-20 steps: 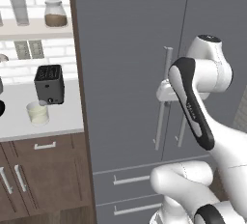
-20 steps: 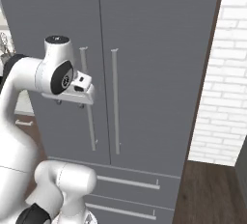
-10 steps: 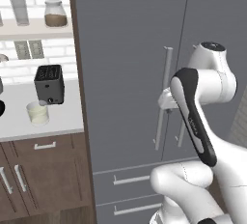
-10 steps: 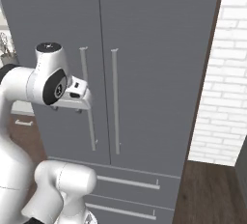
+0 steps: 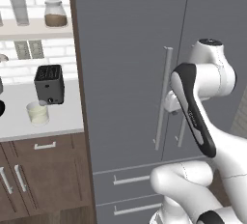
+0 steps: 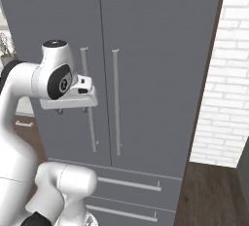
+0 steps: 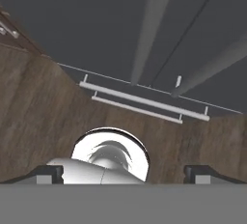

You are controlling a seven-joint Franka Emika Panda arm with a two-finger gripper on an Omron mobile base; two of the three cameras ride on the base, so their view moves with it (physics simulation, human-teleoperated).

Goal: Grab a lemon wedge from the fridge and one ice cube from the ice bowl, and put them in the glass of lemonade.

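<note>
The grey fridge point(image 5: 130, 49) stands with both doors closed, so the lemon wedge is hidden. My gripper point(image 6: 73, 109) hangs open, pointing down, right in front of the left door's vertical bar handle point(image 6: 87, 98); in the left base view the gripper point(image 5: 170, 107) sits beside that handle point(image 5: 161, 97). In the hand view the gripper point(image 7: 125, 174) has its tips wide apart with nothing between them, looking down the doors to the drawer handles point(image 7: 144, 101). The glass of lemonade point(image 5: 37, 113) stands on the counter at the left. A sliver of the ice bowl point(image 5: 1, 108) shows at the frame edge; the ice cube is out of view.
A black toaster point(image 5: 49, 84) stands behind the glass on the pale counter point(image 5: 62, 117). A shelf above holds a tall glass point(image 5: 19, 9) and a jar point(image 5: 54, 14). Dark brown cabinets point(image 5: 43, 175) sit below. A white brick wall point(image 6: 228, 88) borders the fridge's right side.
The hand has sunk a little along the left door's handle and the upper arm has swung back from the fridge. The doors stay closed.
</note>
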